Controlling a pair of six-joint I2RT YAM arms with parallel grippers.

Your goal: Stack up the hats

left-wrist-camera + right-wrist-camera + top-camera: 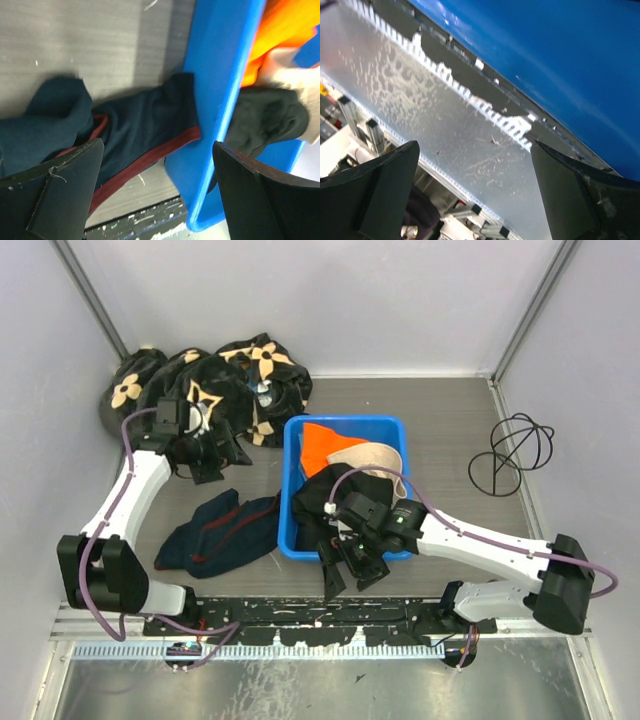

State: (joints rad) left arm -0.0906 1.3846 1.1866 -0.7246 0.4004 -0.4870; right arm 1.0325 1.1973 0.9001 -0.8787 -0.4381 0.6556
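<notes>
The left tool [218, 455] hangs over the left part of the tabletop [440, 420] with its two dark fingers spread wide and nothing between them. In its own wrist view the left tool [157, 145] frames a navy garment [145, 125] with a red stripe along its edge, crumpled flat on the grey surface with one end touching the outer wall of the blue bin [220, 60].

The right tool [350, 570] sits low at the near edge of that blue bin [290, 455], fingers just as far apart and gripping nothing. From its wrist, the right tool [474, 145] looks past the bin's blue outer wall [560, 60] onto the scratched metal plate [420, 100] at the front of the table.

All the hats I can see are inside the bin. The orange hat [325, 445] lies at the far end, the beige hat [378, 458] just beside it to the right, and the black hat [320, 495] is slumped at the near end against the left wall. None is stacked neatly on another.

The navy garment [220, 530] lies left of the bin. At the back left corner a black cloth [225, 380] printed with tan flower and star motifs is heaped up. A black wire stand [515, 455] sits well apart on the right.
</notes>
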